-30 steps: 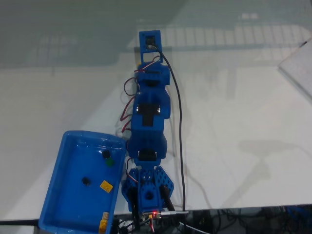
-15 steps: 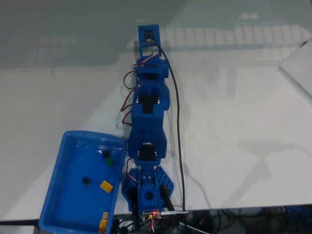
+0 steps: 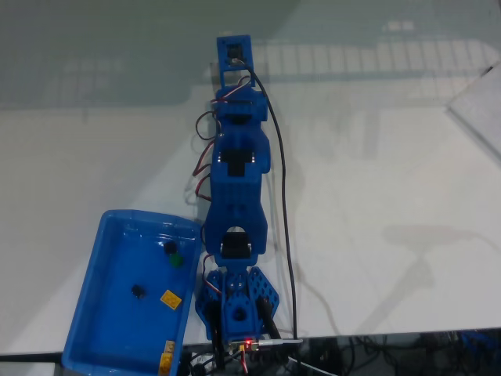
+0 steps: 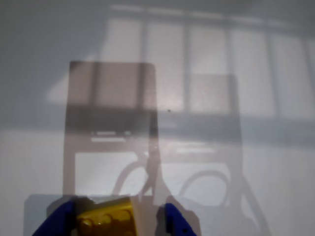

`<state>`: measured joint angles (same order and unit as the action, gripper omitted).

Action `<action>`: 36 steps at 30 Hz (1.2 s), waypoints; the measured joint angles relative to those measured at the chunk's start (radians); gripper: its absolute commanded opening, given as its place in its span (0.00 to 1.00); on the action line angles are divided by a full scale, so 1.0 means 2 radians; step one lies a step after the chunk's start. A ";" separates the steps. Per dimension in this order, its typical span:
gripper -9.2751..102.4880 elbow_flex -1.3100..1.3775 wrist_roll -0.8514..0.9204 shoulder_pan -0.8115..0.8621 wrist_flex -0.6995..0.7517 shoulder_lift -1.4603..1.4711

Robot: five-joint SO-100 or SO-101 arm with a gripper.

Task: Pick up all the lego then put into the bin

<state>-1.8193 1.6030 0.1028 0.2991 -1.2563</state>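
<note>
Above the white table (image 3: 376, 157), the arm stretches away from the bin (image 3: 86, 313).
Its gripper (image 4: 115, 221) is closing on a yellow lego brick (image 4: 106, 219) between blue fingertips (image 4: 59, 221).

In the fixed view the arm (image 3: 237, 168) is stretching farther out over the table, away from the bin (image 3: 94, 313). Its wrist camera mount (image 3: 235, 53) is sitting higher in the picture than a second ago.

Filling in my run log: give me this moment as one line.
arm: stretched over table | end effector: yellow lego between fingers | bin: several pieces inside
</note>
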 measured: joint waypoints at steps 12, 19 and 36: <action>0.25 0.000 0.000 -0.003 0.000 0.000; 0.23 0.000 0.000 -0.003 0.000 0.000; 0.13 0.000 0.003 -0.002 -0.006 0.005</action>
<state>-1.8193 1.6091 0.0997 0.2869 -1.2471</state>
